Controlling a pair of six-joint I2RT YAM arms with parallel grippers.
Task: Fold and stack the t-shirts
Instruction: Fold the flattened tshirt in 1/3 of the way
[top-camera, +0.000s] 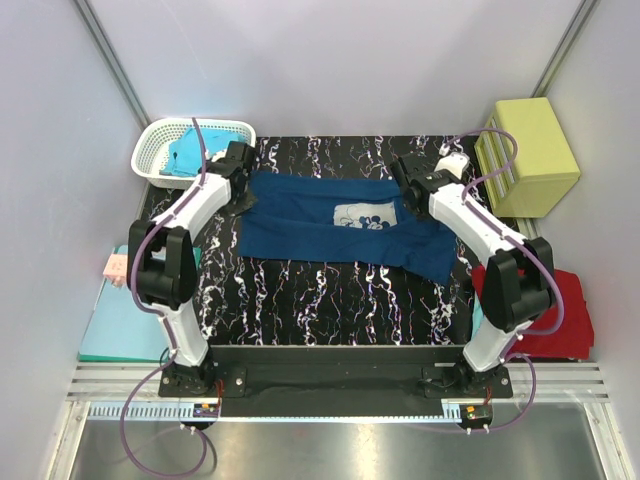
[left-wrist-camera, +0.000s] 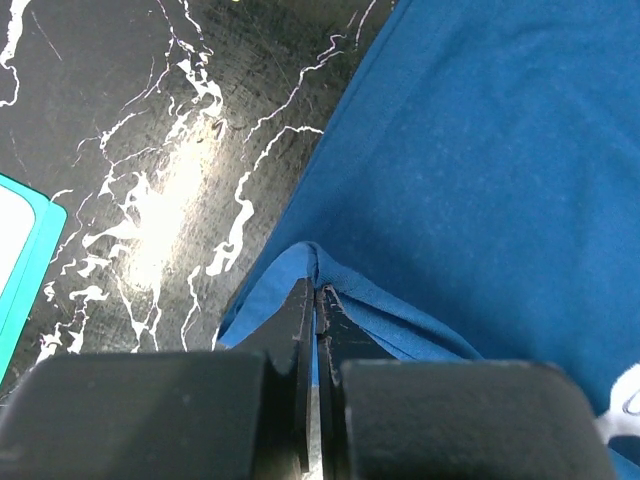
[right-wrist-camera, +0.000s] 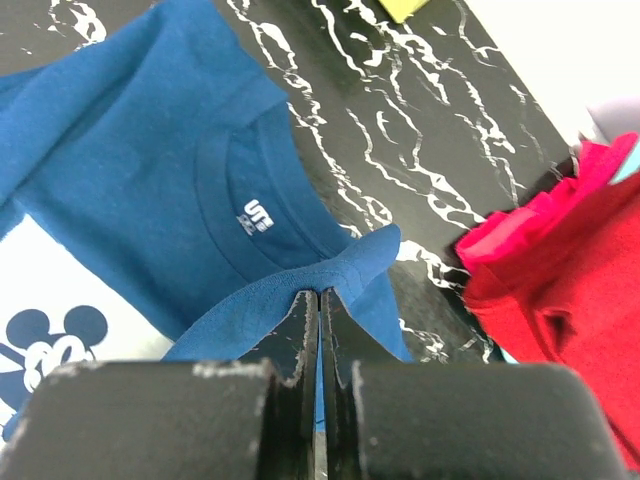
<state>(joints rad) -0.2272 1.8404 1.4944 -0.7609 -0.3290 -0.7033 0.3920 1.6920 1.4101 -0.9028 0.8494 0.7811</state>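
Navy blue cotton t-shirt with a pale mouse print (top-camera: 300, 235) lies on the black marbled desk (top-camera: 330, 300), stretched between left gripper (left-wrist-camera: 316, 300) and right gripper (right-wrist-camera: 318, 300), each pinching its edge. The first fold seems in hand; next, both should lift evenly.

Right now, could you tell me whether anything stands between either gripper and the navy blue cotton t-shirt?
Nothing visible does: the left gripper and right gripper are both shut on the navy blue cotton t-shirt.

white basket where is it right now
In the top view the white basket sits at the far left corner of the black marbled table, right beside the left arm, with a turquoise t-shirt inside.
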